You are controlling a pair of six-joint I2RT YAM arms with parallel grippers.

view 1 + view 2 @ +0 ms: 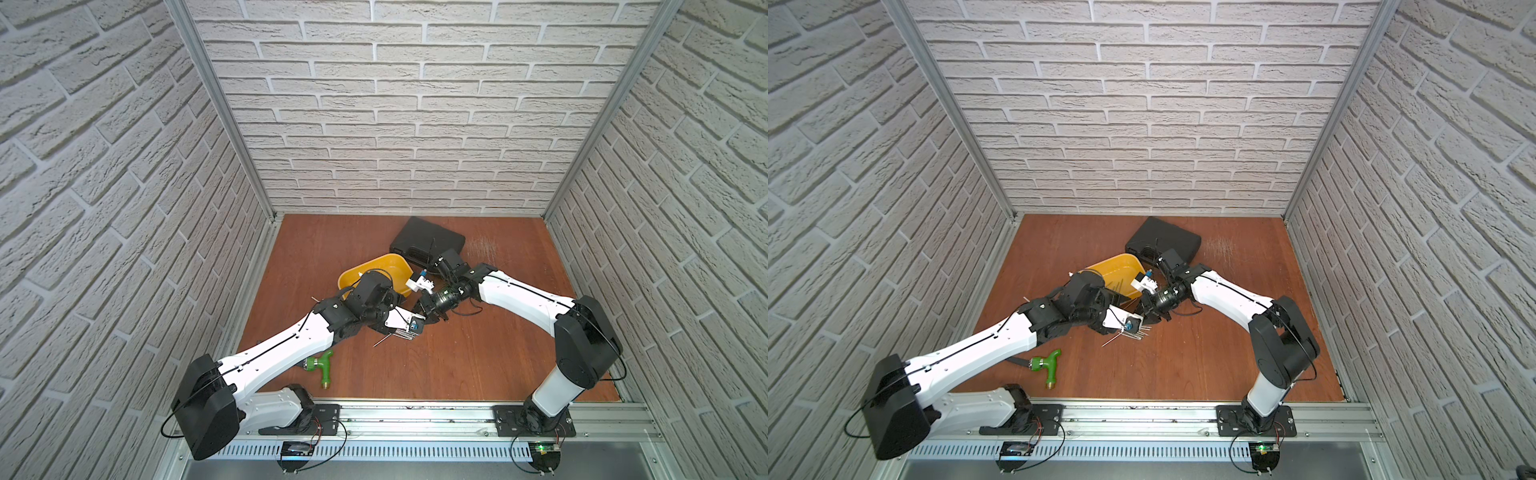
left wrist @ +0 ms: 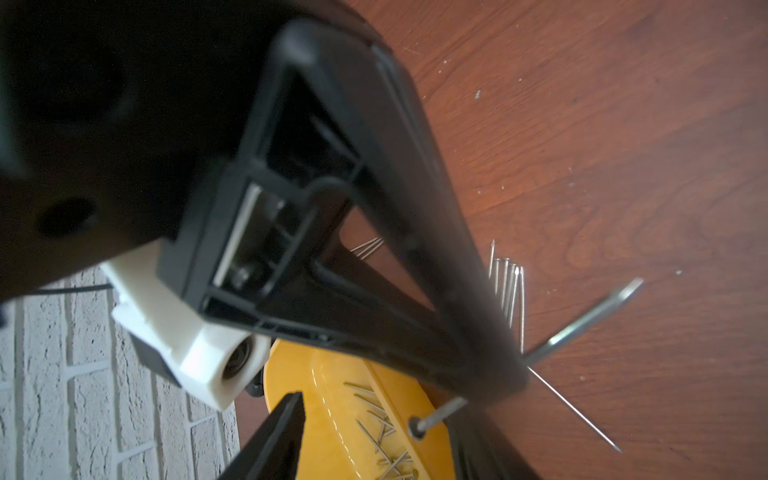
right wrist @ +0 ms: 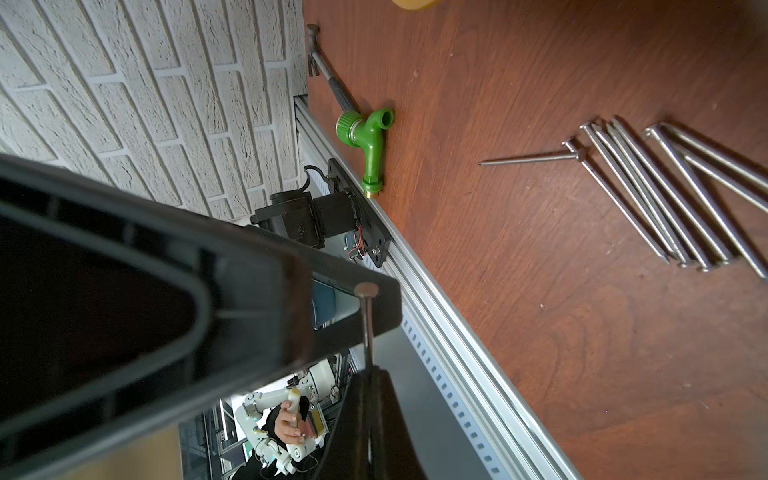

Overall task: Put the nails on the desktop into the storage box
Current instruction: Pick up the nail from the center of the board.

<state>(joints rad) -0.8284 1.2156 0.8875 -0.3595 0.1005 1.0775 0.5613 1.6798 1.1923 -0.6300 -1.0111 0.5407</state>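
**Desk** (image 1: 490, 365): reddish-brown wood grain, with pale scratches towards the back.

**Box** (image 1: 370, 266): yellow tub at mid-desk, the reference for every place below. Some nails (image 2: 382, 428) lie scattered on its floor.

**Row** (image 3: 665, 195): more nails lying flat and side by side on the desk, just in front of the box. In a top view they show under the left arm's tip (image 1: 1133, 334).

**Stray nail** (image 3: 532, 158): lies flat and crosswise on the desk, in front of the box, with its head at the row's end.

**Left gripper** (image 2: 401, 392): over the row, just in front of the box. Its jaws stand apart and the box shows through the gap.

**Right gripper** (image 3: 361, 357): just in front of the box, beside the left gripper. It is clamped narrow on the held nail (image 3: 368, 324), pinching the shaft below the head.

**Case** (image 1: 428, 241): black, moulded, with a handle. It sits behind the box, just beside its far corner.

**Tap** (image 1: 322, 368): green plastic with a brass end. It lies on the desk well in front of the box, near the front rail.

**Hammer** (image 3: 322, 66): small, with a dark handle. It lies well in front of the box by the side wall, its handle end at the tap's knob.
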